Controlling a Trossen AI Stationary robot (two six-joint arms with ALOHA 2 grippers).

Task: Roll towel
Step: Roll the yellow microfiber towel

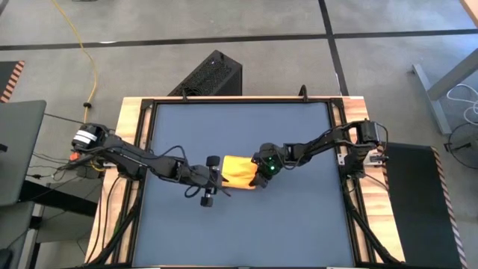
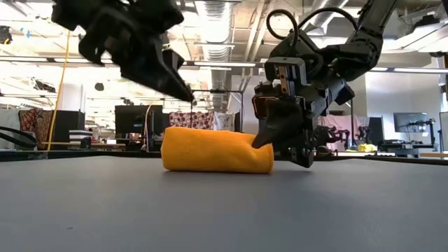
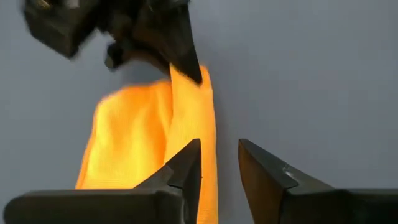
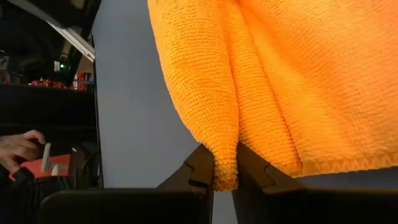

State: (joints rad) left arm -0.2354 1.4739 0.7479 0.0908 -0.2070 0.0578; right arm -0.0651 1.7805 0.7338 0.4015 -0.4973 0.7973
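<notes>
The yellow-orange towel [image 1: 237, 170] lies as a short thick roll [image 2: 217, 149] on the dark blue tabletop, near its middle. My right gripper [image 1: 261, 173] is at the roll's right end and shut on it; its fingers [image 4: 225, 163] close on a ridge of cloth. My left gripper [image 1: 216, 178] stands open at the roll's left end. In the low view its fingertips [image 2: 187, 92] hang above the roll, clear of it. The left wrist view shows the towel [image 3: 143, 137] beyond the open fingers [image 3: 219, 165]. My right gripper pinches a folded ridge of cloth [image 4: 227, 140] at the towel's right end between its two fingertips, several layers thick. The fingers come from the table's right side, slanting down. The towel rests on the table along its length, slack.
A black perforated box [image 1: 213, 75] stands beyond the table's far edge, with a yellow cable [image 1: 82, 45] on the floor. Black frame rails [image 1: 131, 149] border the tabletop. A person's hand [image 4: 22, 146] shows in the room in the right wrist view. Bare tabletop [image 1: 246, 232] lies toward the near edge.
</notes>
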